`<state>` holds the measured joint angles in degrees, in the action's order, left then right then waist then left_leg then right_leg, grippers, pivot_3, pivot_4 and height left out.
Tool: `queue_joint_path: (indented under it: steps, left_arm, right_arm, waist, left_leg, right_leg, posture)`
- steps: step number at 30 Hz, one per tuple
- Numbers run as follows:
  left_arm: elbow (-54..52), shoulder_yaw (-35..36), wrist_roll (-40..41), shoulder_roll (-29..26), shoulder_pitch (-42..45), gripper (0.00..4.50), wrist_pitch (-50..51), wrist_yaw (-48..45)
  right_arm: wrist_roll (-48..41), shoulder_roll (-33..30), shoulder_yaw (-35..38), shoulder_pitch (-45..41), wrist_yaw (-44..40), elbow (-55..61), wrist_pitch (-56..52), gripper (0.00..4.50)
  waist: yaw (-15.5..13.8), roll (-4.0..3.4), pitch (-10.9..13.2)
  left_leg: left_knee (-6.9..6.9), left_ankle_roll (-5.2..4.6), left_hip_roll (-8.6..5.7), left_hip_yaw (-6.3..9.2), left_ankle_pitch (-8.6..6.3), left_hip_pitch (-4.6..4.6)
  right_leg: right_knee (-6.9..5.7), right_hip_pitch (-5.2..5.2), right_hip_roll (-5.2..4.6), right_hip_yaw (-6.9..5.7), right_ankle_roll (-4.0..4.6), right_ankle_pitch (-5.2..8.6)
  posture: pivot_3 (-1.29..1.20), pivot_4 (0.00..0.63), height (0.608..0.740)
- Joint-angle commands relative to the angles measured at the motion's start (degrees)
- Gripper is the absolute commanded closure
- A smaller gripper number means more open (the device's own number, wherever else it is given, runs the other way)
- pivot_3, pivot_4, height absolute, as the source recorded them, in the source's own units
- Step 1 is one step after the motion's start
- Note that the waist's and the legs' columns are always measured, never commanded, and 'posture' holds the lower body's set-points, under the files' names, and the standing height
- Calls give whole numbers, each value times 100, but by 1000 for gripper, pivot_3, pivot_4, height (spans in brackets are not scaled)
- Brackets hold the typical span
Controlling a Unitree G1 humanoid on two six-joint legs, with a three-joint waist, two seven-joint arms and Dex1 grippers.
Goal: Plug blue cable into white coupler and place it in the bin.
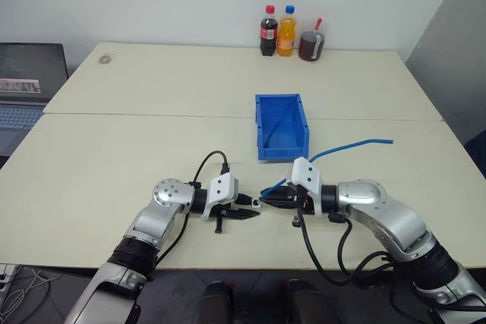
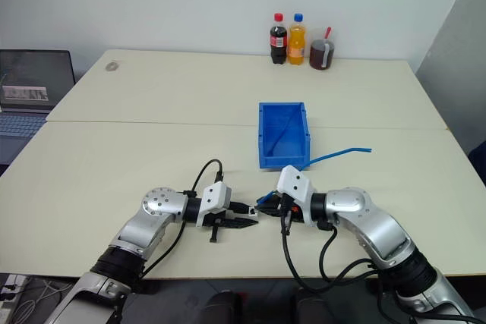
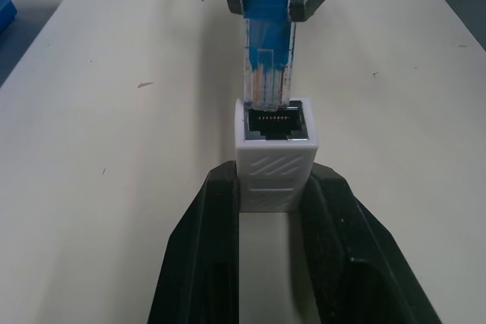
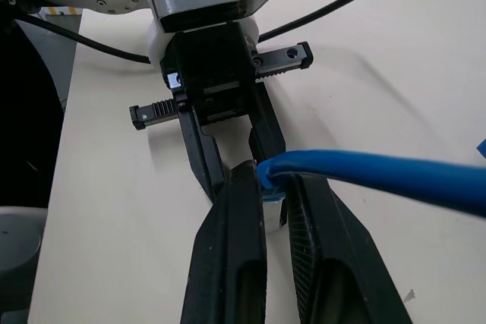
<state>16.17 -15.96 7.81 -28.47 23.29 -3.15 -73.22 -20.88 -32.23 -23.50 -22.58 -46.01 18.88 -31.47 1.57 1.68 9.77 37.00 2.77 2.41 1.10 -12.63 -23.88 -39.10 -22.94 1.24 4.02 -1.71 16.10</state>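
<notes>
My left gripper (image 1: 253, 211) is shut on the white coupler (image 3: 275, 163), whose dark socket faces my right gripper (image 1: 266, 199). The right gripper is shut on the blue cable (image 1: 357, 144) just behind its clear plug (image 3: 265, 73). Both grippers meet tip to tip above the table's near edge. In the left wrist view the plug's tip sits at the socket's mouth, a little off to one side; I cannot tell whether it has entered. From the right gripper the cable trails back and right across the table. The blue bin (image 1: 260, 124) stands open-topped just beyond the grippers.
At the table's far edge stand a cola bottle (image 1: 268, 30), an orange soda bottle (image 1: 286, 31) and a cup of dark drink (image 1: 310, 42). A laptop (image 1: 26, 81) sits off the table's left side. A small round object (image 1: 106, 58) lies at the far left corner.
</notes>
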Motion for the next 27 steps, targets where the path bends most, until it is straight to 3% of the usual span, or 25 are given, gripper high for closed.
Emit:
queue_joint_path:
  steps: [1, 27]
  left_arm:
    - [-4, -177, -95, 112, -45, 3719, 68, 30]
    - [-394, -112, -80, 119, -311, 3719, 283, 269]
  right_arm:
    - [198, 64, -134, -47, -175, -65, 24, 4378]
    - [1014, 233, -459, -619, -749, -914, 152, 4378]
  waist:
    - [0, 0, -1]
    - [12, -12, -14]
  left_leg:
    - [0, 0, 0, 1, 0, 3]
    - [-10, 0, 0, 1, -1, 89]
  right_leg:
    - [0, 3, 0, -1, 0, 0]
    - [10, 89, -4, 0, 7, 6]
  posture:
    - [0, 150, 740]
    - [0, 150, 740]
